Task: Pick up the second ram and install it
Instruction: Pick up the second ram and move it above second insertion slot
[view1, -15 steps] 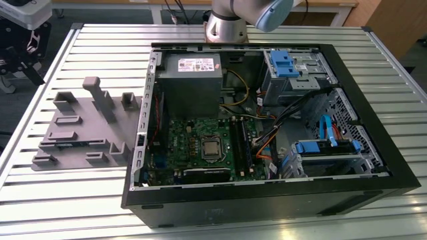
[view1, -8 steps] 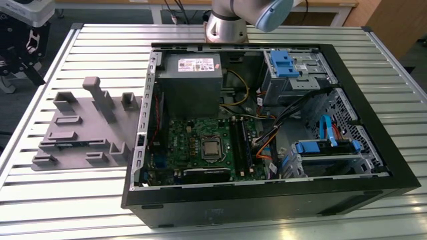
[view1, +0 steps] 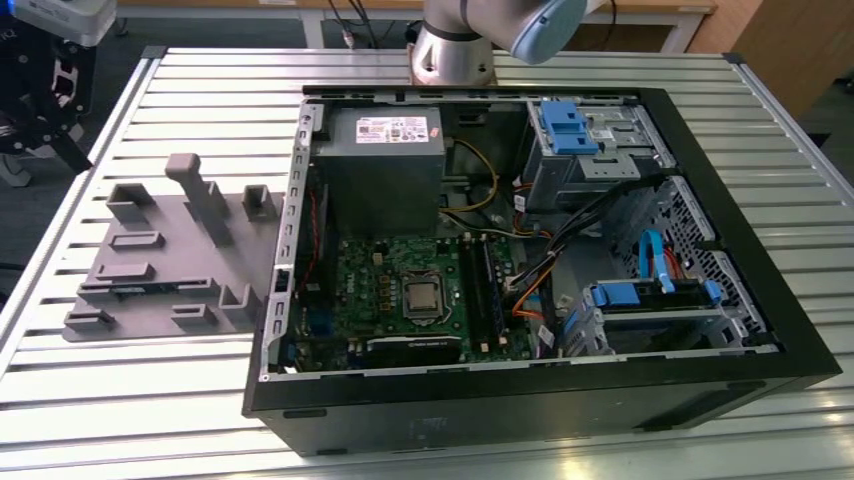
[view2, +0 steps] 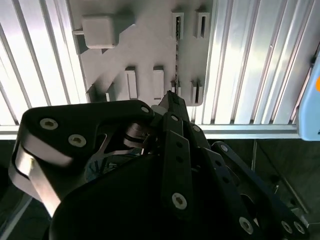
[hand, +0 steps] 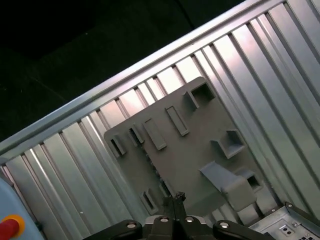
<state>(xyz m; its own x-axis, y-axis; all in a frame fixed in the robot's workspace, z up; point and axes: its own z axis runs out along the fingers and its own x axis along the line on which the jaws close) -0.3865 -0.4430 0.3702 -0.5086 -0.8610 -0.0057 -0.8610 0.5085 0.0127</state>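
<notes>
Open PC case (view1: 534, 410) sits on the slatted table (view1: 200, 100). Grey holder tray (view1: 160, 262) is just beside it, on the exterior view's left. Second ram (view2: 176, 55) stands on edge in a tray slot. Likely light, stiff, fragile: pinch the 2 flat faces mid-length, keep off the contacts. Gripper (hand: 175, 197) hangs above the stick, fingers pressed together, holding nothing.

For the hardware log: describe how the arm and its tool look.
In the exterior view the arm is a silver-grey metal tube with a light-blue cap at its joint. In the second wrist view the tool is matt black. It is built of flat linkage plates pinned with round silver screws, and a bright metal strap curves along one side.
</notes>
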